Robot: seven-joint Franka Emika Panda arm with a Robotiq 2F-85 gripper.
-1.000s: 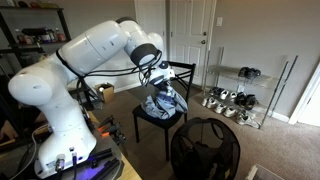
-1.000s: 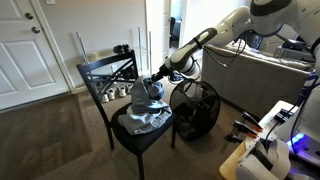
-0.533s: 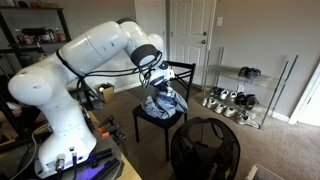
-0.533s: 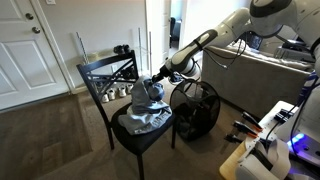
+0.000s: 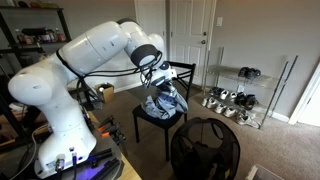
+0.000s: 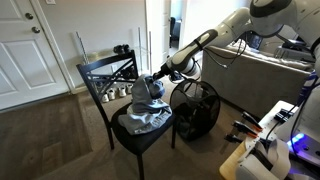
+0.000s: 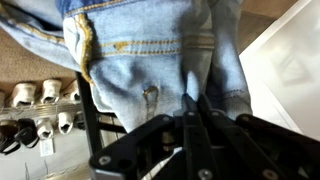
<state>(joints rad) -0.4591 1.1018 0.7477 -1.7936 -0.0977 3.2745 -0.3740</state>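
A pair of blue jeans [image 6: 145, 105] lies heaped on the seat of a black chair [image 6: 110, 75], with one part pulled up into a peak. My gripper [image 6: 157, 80] is at the top of that peak, shut on the denim. In an exterior view the jeans [image 5: 163, 103] still lie on the chair seat [image 5: 146, 118], pulled up at the gripper. The wrist view shows the jeans [image 7: 140, 50] filling much of the frame, with yellow stitching and a rivet, and the two black fingers [image 7: 190, 112] pressed together with the cloth between them.
A black mesh basket [image 5: 205, 150] stands on the floor next to the chair, also in an exterior view [image 6: 195, 110]. A wire shoe rack [image 5: 235, 100] with shoes stands by the wall. White doors [image 6: 25, 45] and a couch [image 6: 260, 75] bound the room.
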